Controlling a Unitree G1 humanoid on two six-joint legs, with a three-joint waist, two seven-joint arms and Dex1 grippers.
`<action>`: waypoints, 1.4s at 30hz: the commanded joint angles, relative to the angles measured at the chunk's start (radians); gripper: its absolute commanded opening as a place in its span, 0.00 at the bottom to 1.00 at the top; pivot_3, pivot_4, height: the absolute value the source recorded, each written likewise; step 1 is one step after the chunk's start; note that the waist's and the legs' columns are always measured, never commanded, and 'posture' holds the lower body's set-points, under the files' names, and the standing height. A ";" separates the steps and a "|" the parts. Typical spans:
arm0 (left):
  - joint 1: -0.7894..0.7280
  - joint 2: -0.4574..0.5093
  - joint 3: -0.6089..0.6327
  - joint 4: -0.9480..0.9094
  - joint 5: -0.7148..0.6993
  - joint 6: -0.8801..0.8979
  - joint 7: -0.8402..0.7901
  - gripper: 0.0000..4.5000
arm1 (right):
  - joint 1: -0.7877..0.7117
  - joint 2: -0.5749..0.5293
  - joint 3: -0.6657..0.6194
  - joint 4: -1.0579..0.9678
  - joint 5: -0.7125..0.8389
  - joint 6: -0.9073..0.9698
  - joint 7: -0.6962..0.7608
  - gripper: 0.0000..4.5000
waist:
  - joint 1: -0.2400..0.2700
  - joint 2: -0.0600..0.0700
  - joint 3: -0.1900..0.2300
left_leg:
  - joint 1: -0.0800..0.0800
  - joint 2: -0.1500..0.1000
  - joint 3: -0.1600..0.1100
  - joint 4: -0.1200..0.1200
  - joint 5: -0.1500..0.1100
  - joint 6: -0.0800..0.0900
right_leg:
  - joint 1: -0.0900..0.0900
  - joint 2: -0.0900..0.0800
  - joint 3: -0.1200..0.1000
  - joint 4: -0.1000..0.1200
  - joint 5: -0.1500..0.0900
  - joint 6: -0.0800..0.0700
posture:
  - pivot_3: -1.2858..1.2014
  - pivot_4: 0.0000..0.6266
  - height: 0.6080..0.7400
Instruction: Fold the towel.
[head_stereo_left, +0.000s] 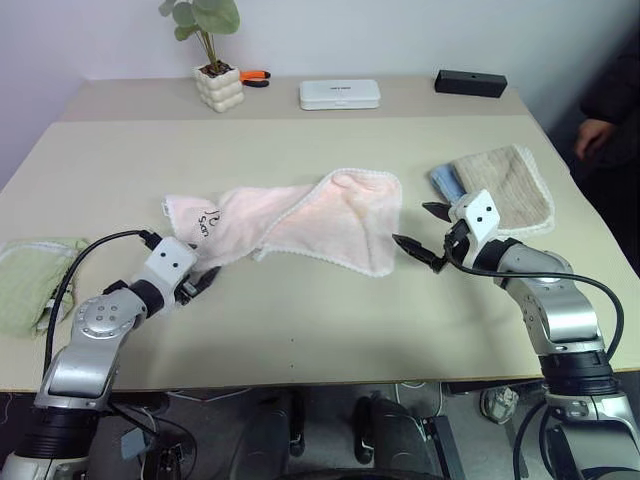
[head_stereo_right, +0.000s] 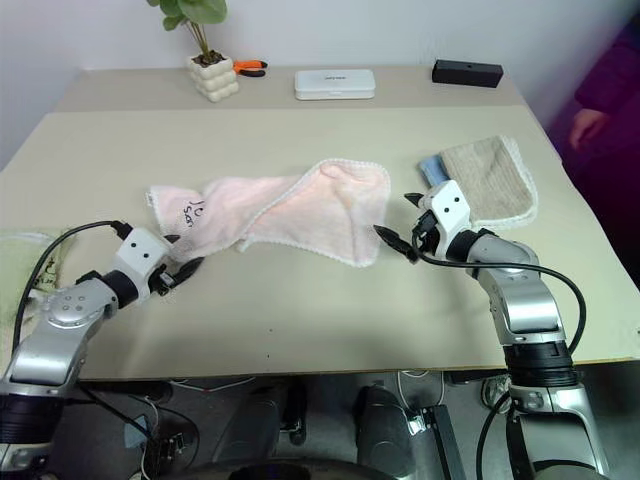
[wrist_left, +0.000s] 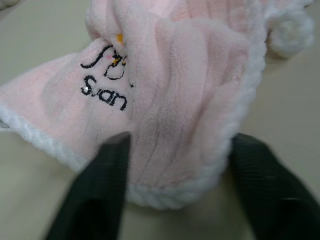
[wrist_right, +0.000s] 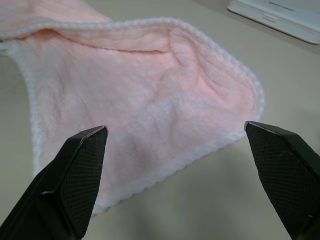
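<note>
On the towel, black embroidered script reads "Swan".

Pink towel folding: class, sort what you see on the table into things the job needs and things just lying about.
Needed:
pink towel
left gripper
right gripper

Lying about:
beige towel
green towel
potted plant
white case
black box

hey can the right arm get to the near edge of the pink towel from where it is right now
Probably yes. The right gripper stands open just off the towel, its fingers wide apart and aimed at the scalloped edge with bare table between. The beige towel lies behind it, out of the way.
</note>
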 joint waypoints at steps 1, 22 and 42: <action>-0.022 0.005 0.006 -0.019 0.011 -0.005 -0.003 0.24 | -0.024 0.011 -0.005 -0.045 0.017 0.000 -0.005 1.00 | 0.001 0.000 0.000 | 0.000 0.000 0.000 0.000 0.000 0.000 | 0.000 0.000 0.000 0.000 0.000 0.000 | 0.52 0.24 0.96; 0.288 -0.015 0.244 -0.399 -0.092 0.149 0.006 0.00 | -0.709 0.164 0.210 1.013 -0.305 -0.331 -0.072 1.00 | -0.027 0.000 0.001 | 0.000 0.000 0.002 0.000 0.004 -0.005 | -0.001 0.002 0.002 0.001 0.000 0.000 | 0.52 0.24 0.96; 0.338 -0.026 0.279 -0.242 -0.093 -0.007 -0.014 0.00 | -0.845 0.154 0.219 1.226 -0.437 -0.590 -0.139 0.00 | -0.026 0.001 0.001 | 0.000 0.000 0.004 -0.001 0.004 -0.007 | -0.003 0.002 0.004 0.002 0.000 -0.001 | 0.52 0.24 0.96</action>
